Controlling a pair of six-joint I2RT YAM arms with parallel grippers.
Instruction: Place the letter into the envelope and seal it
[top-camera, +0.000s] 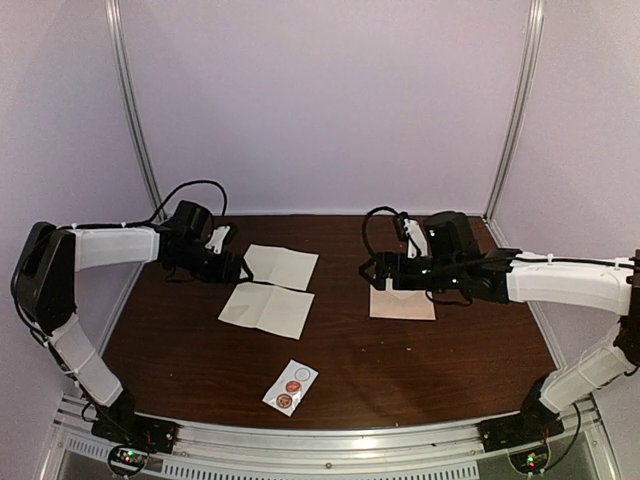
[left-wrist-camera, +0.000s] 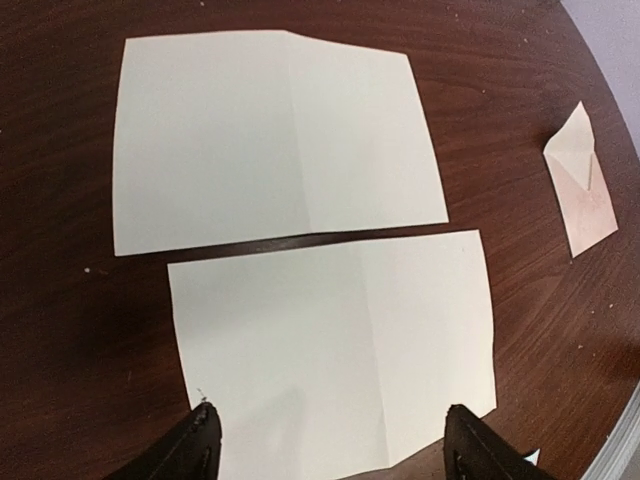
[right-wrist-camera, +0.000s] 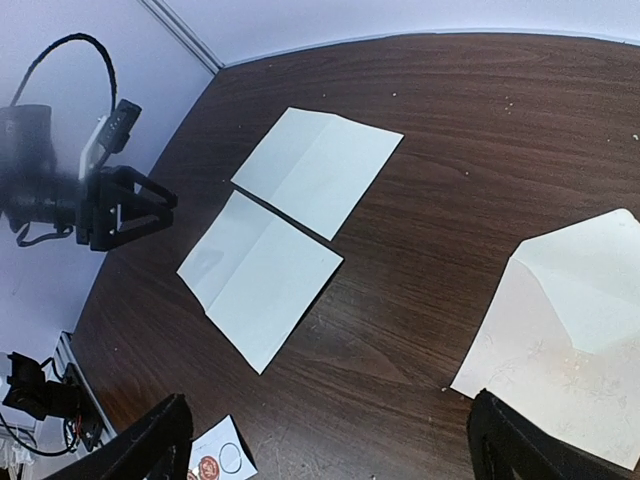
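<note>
Two cream creased letter sheets lie side by side at centre left, a back sheet (top-camera: 281, 266) (left-wrist-camera: 270, 140) (right-wrist-camera: 320, 165) and a front sheet (top-camera: 267, 309) (left-wrist-camera: 330, 350) (right-wrist-camera: 262, 275). The pinkish envelope (top-camera: 402, 304) (left-wrist-camera: 580, 190) (right-wrist-camera: 570, 340) lies flat at centre right with its pointed flap open. My left gripper (top-camera: 240, 268) (left-wrist-camera: 330, 445) hovers open over the front sheet's left end, holding nothing. My right gripper (top-camera: 372, 271) (right-wrist-camera: 330, 450) hangs wide open above bare wood just left of the envelope, empty.
A small white sticker strip (top-camera: 291, 388) (right-wrist-camera: 220, 460) with round seals lies near the front edge of the brown table (top-camera: 450, 360). Pale walls and metal posts enclose the table on three sides.
</note>
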